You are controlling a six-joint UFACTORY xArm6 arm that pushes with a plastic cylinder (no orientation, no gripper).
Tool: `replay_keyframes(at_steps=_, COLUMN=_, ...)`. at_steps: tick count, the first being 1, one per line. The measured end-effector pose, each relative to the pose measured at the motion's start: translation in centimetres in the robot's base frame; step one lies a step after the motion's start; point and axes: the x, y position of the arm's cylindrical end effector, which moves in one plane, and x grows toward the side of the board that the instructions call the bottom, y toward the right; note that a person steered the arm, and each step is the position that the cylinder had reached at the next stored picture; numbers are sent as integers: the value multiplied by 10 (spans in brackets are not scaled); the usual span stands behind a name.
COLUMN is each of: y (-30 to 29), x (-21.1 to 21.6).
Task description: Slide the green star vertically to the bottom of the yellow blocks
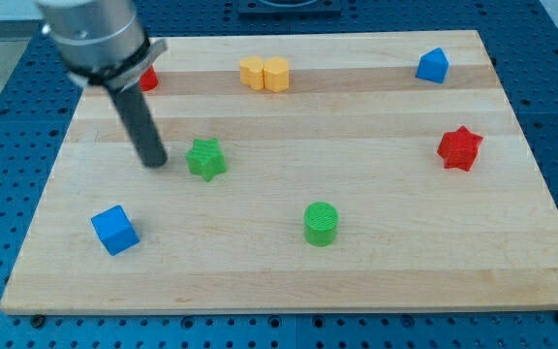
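The green star point(205, 159) lies on the wooden board point(376, 271), left of centre. Two yellow blocks point(264, 73) sit touching side by side near the view's top, up and to the right of the star. My tip point(154, 163) rests on the board just left of the green star, a small gap apart. The dark rod rises from it toward the view's top left.
A red block point(148, 79) is partly hidden behind the arm at the top left. A blue cube point(115, 230) lies at the bottom left, a green cylinder point(321, 223) below centre, a red star point(459, 147) at the right, a blue block point(433, 65) at the top right.
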Motion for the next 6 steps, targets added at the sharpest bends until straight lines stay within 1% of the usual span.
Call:
replay_keyframes(at_steps=1, y=1, x=-7)
replay_keyframes(at_steps=2, y=25, x=-4)
replay_keyframes(at_steps=4, y=75, x=29)
replay_keyframes(at_steps=5, y=110, x=43)
replay_keyframes(at_steps=6, y=139, x=45)
